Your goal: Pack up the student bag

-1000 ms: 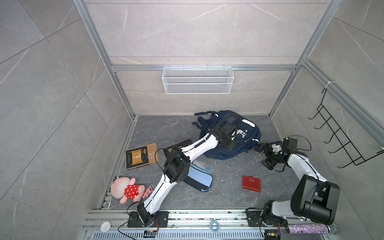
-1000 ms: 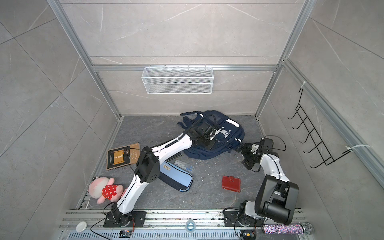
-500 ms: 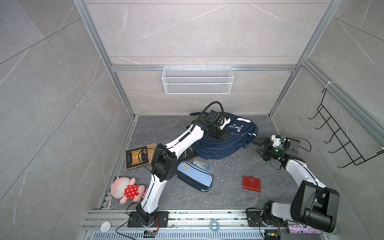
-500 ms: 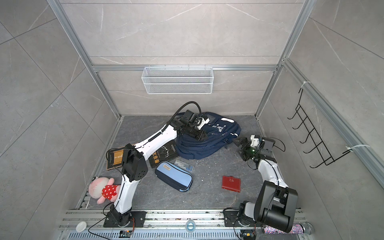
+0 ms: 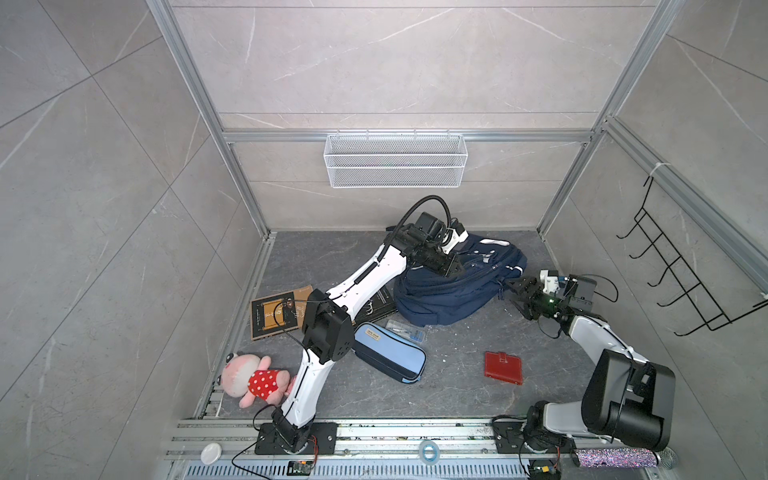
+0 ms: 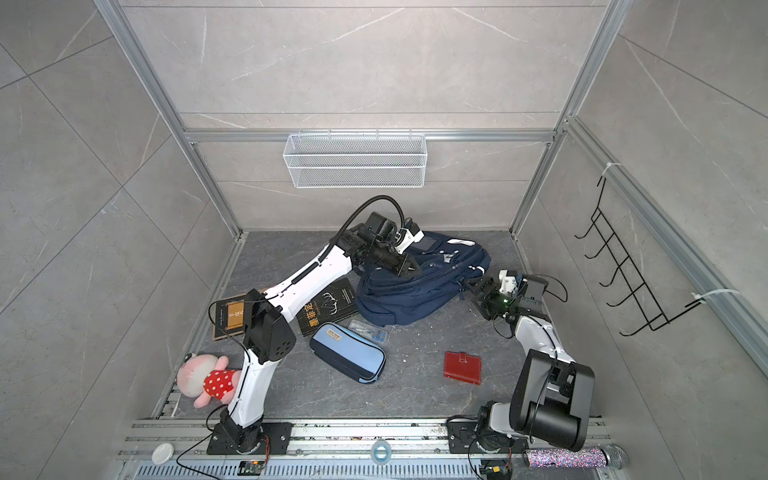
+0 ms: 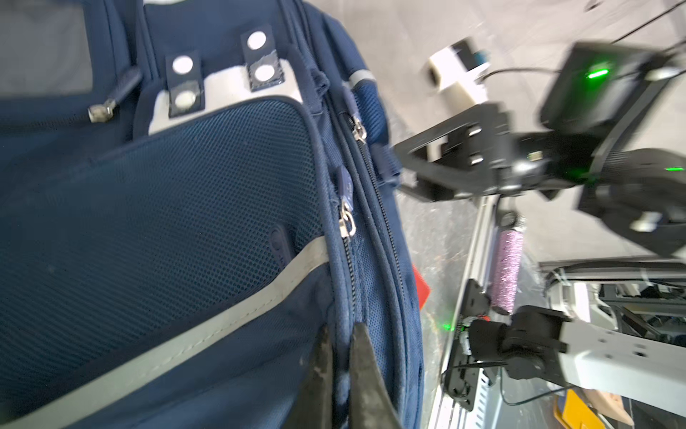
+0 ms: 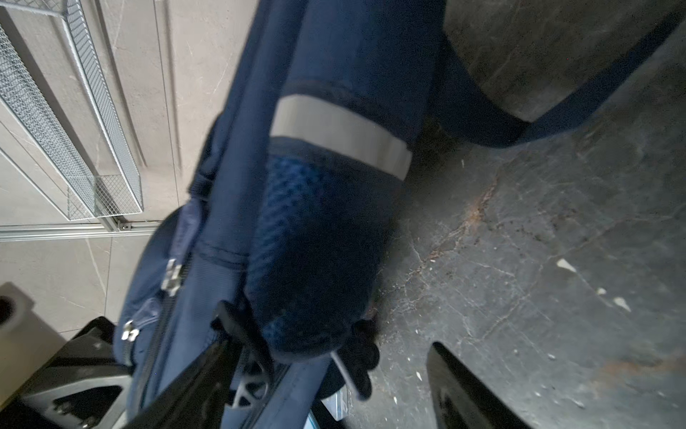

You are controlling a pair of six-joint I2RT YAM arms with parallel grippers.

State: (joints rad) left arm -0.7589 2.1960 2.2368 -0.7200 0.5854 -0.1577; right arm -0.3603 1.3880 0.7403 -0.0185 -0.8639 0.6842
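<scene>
The student bag [image 5: 449, 291] [image 6: 411, 297], navy with pale reflective stripes, lies bunched on the floor near the back wall. My left gripper [image 5: 455, 268] [image 6: 411, 268] is at its upper side. In the left wrist view this gripper [image 7: 339, 327] is shut on a fold of the bag [image 7: 185, 185] beside a zip. My right gripper [image 5: 510, 291] [image 6: 471, 286] is at the bag's right end. In the right wrist view it [image 8: 330, 345] stands open, one finger on each side of a lower corner of the bag [image 8: 334, 111].
A light-blue pencil case [image 5: 390, 353], a clear packet [image 5: 405, 330], a red wallet [image 5: 503, 368], a black book [image 5: 380, 305], a brown book [image 5: 274, 316] and a plush doll [image 5: 253, 380] lie on the floor. A wire basket [image 5: 395, 160] hangs on the back wall and a hook rack [image 5: 681, 282] on the right wall.
My left gripper has pulled the bag up, bunching it and uncovering the black book. The right gripper has moved up at the bag's end, its jaws slightly narrower.
</scene>
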